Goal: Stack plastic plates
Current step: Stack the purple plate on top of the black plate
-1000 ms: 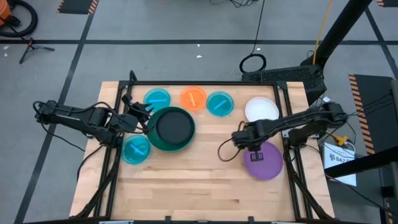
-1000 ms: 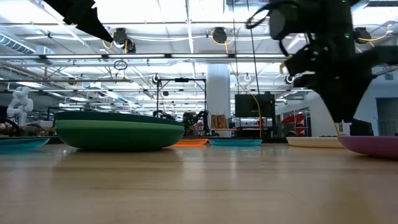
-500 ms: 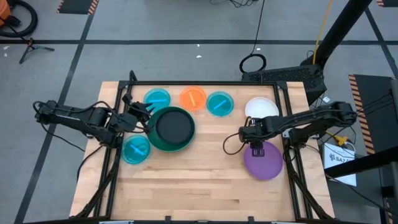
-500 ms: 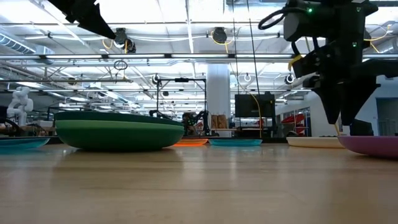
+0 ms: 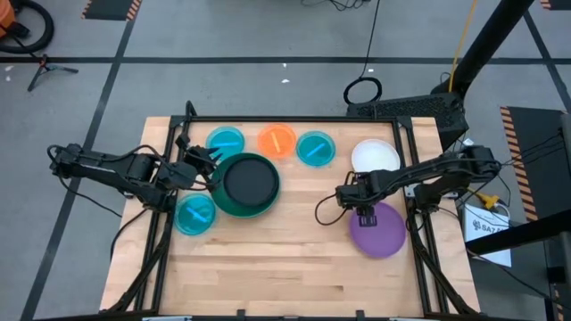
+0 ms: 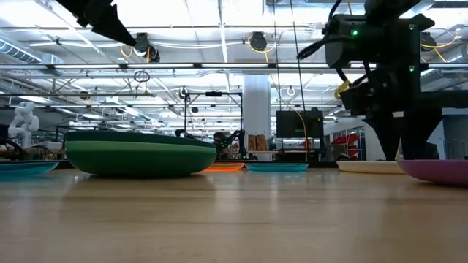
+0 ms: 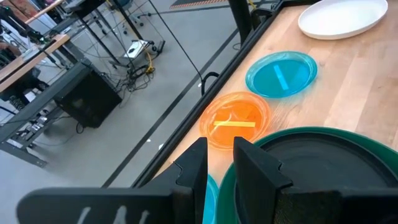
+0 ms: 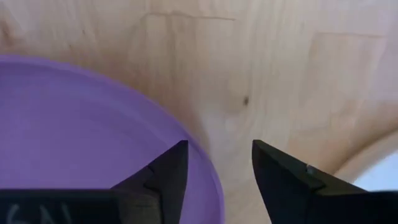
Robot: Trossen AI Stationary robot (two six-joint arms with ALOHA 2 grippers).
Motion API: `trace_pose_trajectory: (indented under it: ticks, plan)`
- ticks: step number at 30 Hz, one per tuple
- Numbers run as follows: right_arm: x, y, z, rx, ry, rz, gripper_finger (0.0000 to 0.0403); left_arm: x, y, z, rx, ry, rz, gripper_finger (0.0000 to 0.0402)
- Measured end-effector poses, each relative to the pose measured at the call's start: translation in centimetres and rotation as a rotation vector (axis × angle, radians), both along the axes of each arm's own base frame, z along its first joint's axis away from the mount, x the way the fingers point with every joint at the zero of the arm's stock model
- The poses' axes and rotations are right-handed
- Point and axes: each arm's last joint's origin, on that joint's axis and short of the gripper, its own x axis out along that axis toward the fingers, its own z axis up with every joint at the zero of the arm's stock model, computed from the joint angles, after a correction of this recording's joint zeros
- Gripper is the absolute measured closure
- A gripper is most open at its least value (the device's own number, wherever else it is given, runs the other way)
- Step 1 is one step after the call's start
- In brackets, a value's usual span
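One purple plate (image 8: 74, 137) under right pincer (image 8: 214, 165), fingers apart astride its rim; left pincer (image 7: 217, 162) narrowly parted.

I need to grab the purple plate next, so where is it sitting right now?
In the high view the purple plate lies at the table's right edge, just in front of the white plate, with the right hand over its rim.
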Motion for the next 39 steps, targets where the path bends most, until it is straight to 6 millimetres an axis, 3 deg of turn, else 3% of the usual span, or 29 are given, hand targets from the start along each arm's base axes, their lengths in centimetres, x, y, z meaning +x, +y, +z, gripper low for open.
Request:
trace_pose_trajectory:
  ticks: [6, 14, 21, 29, 35, 39]
  plan:
    - [0.6, 0.1, -1.1, 0.002, 0.029, 0.034, 0.0234, 0.0, 0.0, 0.0, -0.004, 0.003, -0.007, 0.0316]
    - [0.8, 0.1, -0.9, 0.003, -0.001, 0.03, 0.024, 0.0, 0.0, 0.0, 0.0, 0.008, -0.009, 0.0316]
    - [0.9, 0.0, -1.0, 0.004, -0.012, -0.022, 0.029, 0.0, 0.0, 0.0, 0.0, 0.009, -0.009, 0.0316]
    - [0.8, 0.2, -0.8, 0.084, -0.003, -0.087, 0.039, 0.0, 0.0, 0.0, -0.001, 0.008, -0.009, 0.0316]
    - [0.9, -0.1, 0.1, 0.108, 0.04, -0.146, 0.0397, 0.0, 0.0, 0.0, -0.001, 0.007, -0.008, 0.0316]
    - [1.3, -0.7, 1.8, 0.156, -0.038, -0.196, 0.0399, 0.0, 0.0, 0.0, -0.002, 0.006, -0.007, 0.0316]
